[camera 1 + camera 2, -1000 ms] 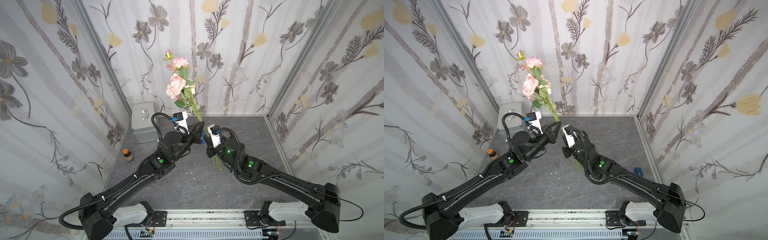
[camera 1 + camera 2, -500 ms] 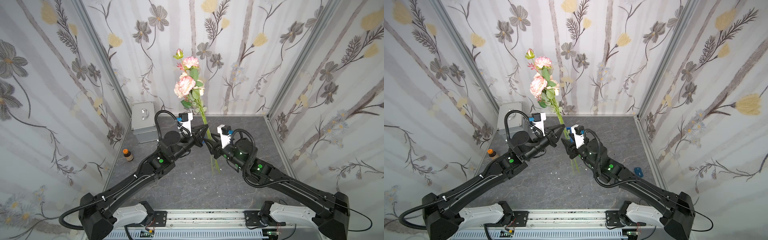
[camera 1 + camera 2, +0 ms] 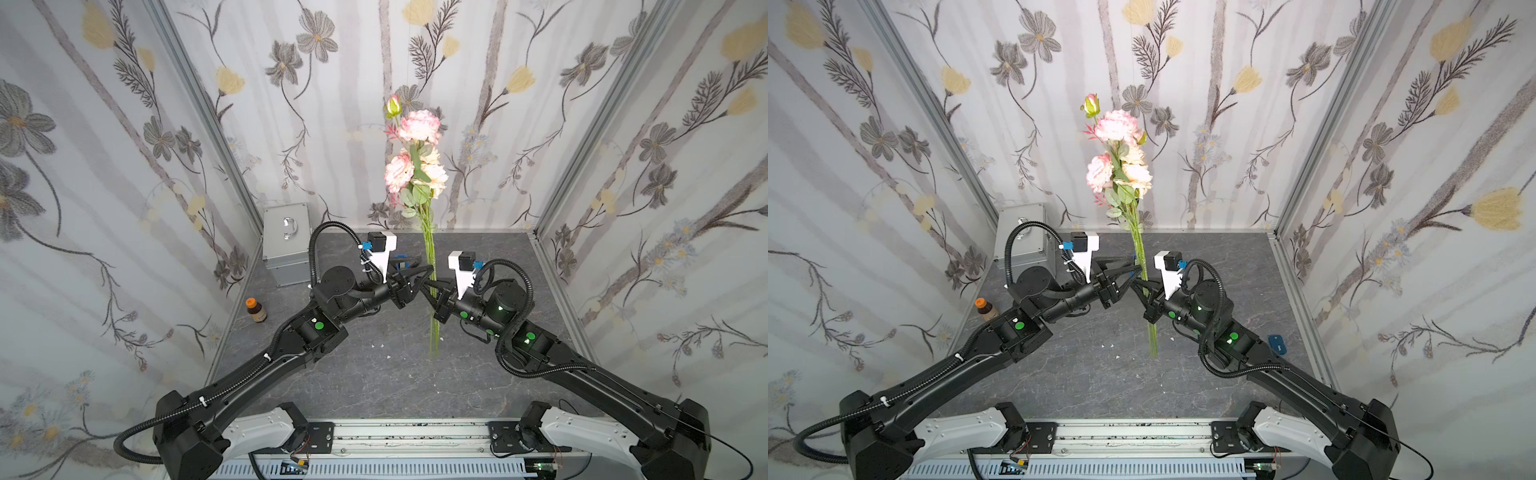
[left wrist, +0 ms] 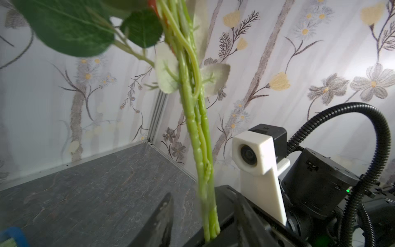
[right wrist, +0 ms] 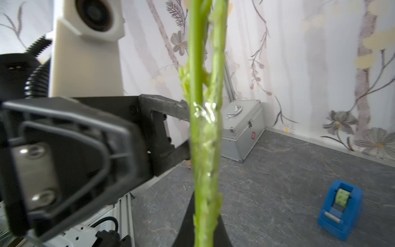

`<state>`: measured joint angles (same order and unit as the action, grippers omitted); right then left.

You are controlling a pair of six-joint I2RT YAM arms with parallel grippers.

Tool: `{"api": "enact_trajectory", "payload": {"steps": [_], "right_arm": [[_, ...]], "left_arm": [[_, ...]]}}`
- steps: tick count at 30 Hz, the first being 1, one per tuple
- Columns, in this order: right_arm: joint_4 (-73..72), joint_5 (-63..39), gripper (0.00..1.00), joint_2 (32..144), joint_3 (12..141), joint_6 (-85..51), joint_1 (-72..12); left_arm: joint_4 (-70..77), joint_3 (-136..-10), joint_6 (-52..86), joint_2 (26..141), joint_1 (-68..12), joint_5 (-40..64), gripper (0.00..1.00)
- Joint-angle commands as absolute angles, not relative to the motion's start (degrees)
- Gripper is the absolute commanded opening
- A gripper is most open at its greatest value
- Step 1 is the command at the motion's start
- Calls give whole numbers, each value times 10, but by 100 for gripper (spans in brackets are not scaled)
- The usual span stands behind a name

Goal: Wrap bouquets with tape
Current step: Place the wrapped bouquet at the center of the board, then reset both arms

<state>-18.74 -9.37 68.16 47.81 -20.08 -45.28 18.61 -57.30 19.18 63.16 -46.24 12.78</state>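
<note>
Upright bouquet (image 3: 415, 166) mid-scene, stems pinched by right gripper (image 3: 1140, 286); left gripper (image 3: 1136, 267) fingers spread around stems. Glossy tape (image 5: 203, 113) seen on stems; dispenser (image 3: 1276, 344) parked on tabletop, just left of them. Wrap judged nearly done.

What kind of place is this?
Probably a staged robot test booth, not a home: wallpapered panels in aluminium framing enclose a stone-look tabletop, with a left arm and right arm based at a front rail.

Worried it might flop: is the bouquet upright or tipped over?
Upright. The bouquet stands near vertical, blooms on top, its stems clamped in the shut right gripper.
</note>
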Motion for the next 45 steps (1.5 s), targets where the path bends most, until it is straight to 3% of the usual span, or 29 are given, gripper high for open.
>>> {"api": "enact_trajectory", "payload": {"steps": [1,3,9,24,28,32,37,40,41,42,45], "right_arm": [[-125,-27,0,676,463,-241,-397],[-105,-34,0,678,440,-256,-345],[-76,-60,0,746,377,-244,-239],[-89,-41,0,962,363,-226,-207],[-85,-32,23,968,367,-234,-205],[-69,-54,53,910,366,-241,-196],[-42,-20,65,749,369,-218,-194],[-116,47,74,625,326,-179,-190],[-166,67,83,586,298,-150,-190],[-219,84,99,554,267,-127,-190],[-397,98,100,483,157,3,-189]], "left_arm": [[88,-537,154,589,-460,-64,100],[55,-504,156,561,-454,-129,100],[2,-413,179,489,-445,-163,100],[-65,-305,196,367,-440,-251,100],[-71,-307,194,377,-439,-255,100],[-76,-322,207,405,-438,-278,100],[29,-313,120,445,-421,-288,100],[122,-292,84,485,-378,-341,100],[149,-286,72,502,-354,-341,100],[169,-280,62,519,-332,-342,100],[235,-265,18,584,-262,-343,100]]}}
